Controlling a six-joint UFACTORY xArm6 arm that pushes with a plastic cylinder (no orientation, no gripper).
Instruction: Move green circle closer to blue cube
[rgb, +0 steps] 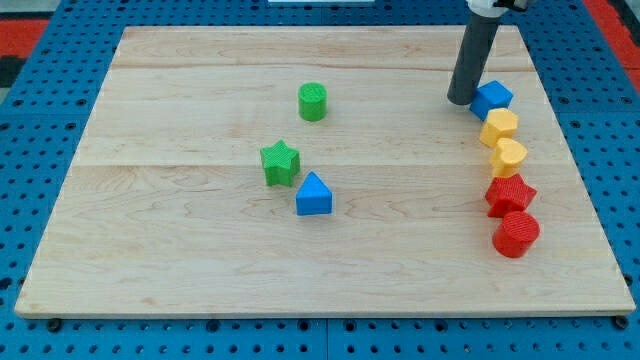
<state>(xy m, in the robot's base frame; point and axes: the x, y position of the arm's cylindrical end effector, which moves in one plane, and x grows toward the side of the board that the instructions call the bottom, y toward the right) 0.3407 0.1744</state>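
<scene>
The light was bright and even, seemingly from overhead. The worktop (200, 260) showed no glare. Each block cast only a small soft shadow at its base. The picture was sharp throughout, with slight softness at the top edge.

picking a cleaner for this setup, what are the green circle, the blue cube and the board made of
Green circle: probably plastic, matte, with fine ridges like 3D printing. Blue cube: the same matte, solid-colour plastic look. Board: pale wood, judging by its grain lines and plank seams; smooth, not glossy.
</scene>
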